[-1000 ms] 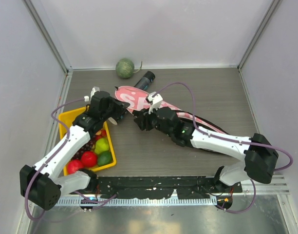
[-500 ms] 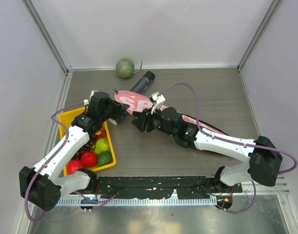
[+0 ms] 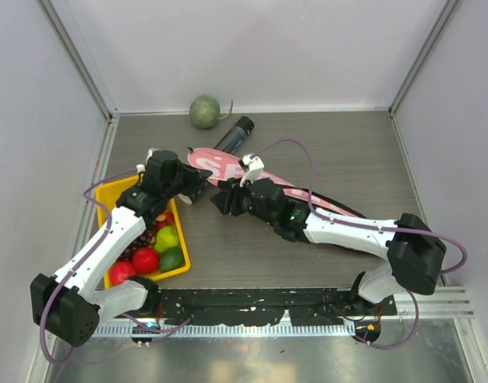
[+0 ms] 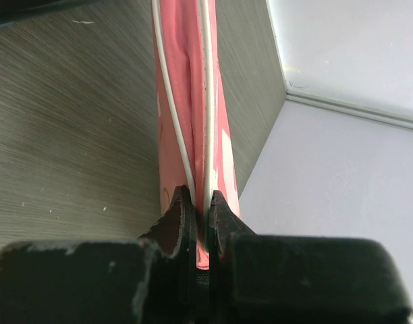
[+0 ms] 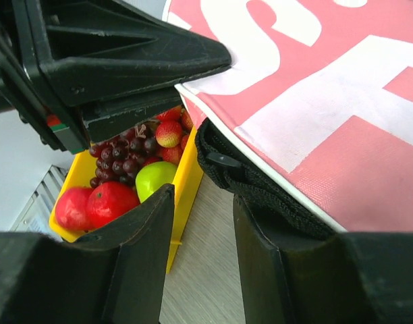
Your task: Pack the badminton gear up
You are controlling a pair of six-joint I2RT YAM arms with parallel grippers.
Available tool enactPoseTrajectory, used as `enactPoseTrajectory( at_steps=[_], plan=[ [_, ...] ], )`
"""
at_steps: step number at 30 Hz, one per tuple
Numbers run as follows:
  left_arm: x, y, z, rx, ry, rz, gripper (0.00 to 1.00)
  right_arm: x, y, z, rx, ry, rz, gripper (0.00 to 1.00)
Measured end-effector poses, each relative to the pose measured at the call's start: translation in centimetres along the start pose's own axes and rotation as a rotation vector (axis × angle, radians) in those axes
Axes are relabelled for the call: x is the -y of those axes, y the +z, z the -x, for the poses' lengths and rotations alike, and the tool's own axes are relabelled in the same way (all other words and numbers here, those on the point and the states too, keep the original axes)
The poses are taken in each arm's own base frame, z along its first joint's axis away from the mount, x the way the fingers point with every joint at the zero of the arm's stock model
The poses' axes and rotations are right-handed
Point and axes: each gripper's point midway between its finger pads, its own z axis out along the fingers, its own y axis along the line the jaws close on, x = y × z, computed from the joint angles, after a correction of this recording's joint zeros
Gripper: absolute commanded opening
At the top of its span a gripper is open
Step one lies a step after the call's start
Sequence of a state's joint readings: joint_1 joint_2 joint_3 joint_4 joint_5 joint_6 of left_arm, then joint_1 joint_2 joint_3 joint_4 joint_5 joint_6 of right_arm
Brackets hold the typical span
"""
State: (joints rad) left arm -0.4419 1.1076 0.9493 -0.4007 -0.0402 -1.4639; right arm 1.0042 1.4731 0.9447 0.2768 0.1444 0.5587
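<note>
The pink "SPORT" racket bag (image 3: 216, 165) lies slantwise across the table, mostly under my right arm. My left gripper (image 3: 196, 186) is shut on the bag's near-left edge. In the left wrist view the jaws pinch the pink fabric and white piping (image 4: 201, 202). My right gripper (image 3: 216, 201) is open just right of it. Its fingers (image 5: 135, 229) straddle bare table below the bag's black zipper edge (image 5: 250, 179), which drapes onto the right finger. Behind the bag lies the black tube (image 3: 234, 134).
The yellow fruit tray (image 3: 104, 209) with apples, grapes and strawberries sits at the left under my left arm; its wall (image 5: 186, 182) is close to my right gripper's left finger. A green melon (image 3: 204, 112) rests by the back wall.
My right gripper has slid left along the bag's near edge towards the left gripper. The left gripper stays shut on the bag, barely moved.
</note>
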Motion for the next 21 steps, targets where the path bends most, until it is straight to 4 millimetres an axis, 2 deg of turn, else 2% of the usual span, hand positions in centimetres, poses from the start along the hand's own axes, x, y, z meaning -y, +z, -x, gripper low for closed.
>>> enactPoseTrajectory(
  at_steps=[17,21],
  plan=[
    [0.0,0.2,0.2,0.011,-0.036,-0.043,0.0,0.6,0.9,1.7,0.12,0.061,-0.058,0.39],
    [-0.2,0.4,0.3,0.013,-0.044,-0.042,0.0,0.8,1.0,1.6,0.123,0.061,-0.063,0.32]
  ],
)
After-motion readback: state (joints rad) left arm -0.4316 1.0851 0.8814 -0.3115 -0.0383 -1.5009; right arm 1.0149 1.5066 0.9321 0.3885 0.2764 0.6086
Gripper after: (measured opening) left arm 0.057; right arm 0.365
